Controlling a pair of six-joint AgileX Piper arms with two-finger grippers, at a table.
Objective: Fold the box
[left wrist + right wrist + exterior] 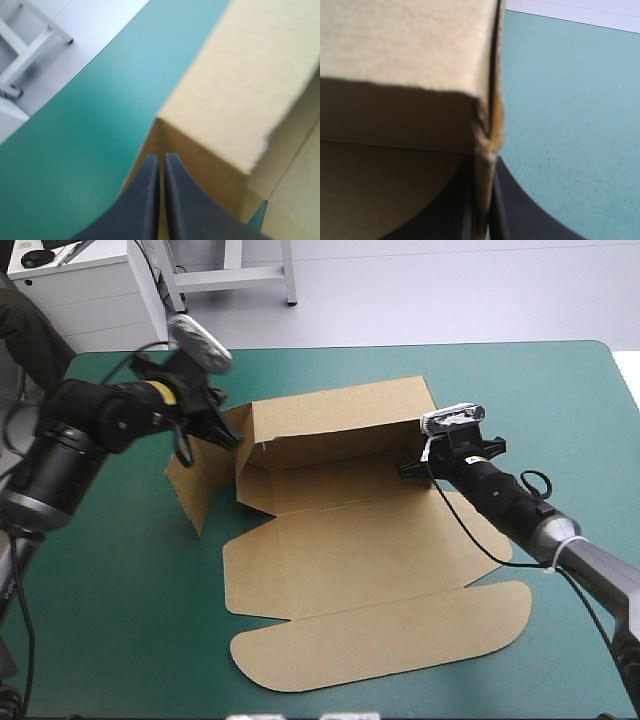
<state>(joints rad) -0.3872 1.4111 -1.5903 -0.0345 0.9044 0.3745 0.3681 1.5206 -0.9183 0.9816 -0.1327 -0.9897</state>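
The table point(120, 640), under its teal-green cover, fills most of the high view, and the brown box point(370, 570) sits around its middle, a little toward the far edge. The box is only partly raised. Its wide near panels lie flat on the cover, ending nearest the robot in a long rounded flap point(390, 635). The back wall point(340, 420) stands upright along the far side, with a shallow floor panel in front of it. At the box's left end a side panel point(195, 480) is lifted off the cover and leans outward. The left tool point(225, 432) comes in at that left corner, where the side panel meets the back wall. In its own wrist view the left tool point(161, 162) has its black fingers drawn nearly together, with the brown board beyond them, so it is not holding the box. The right tool point(412, 468) is at the right end of the back wall. In its wrist view the right tool point(484, 165) pinches an upright board edge, one finger on the inner side and one on the outer.
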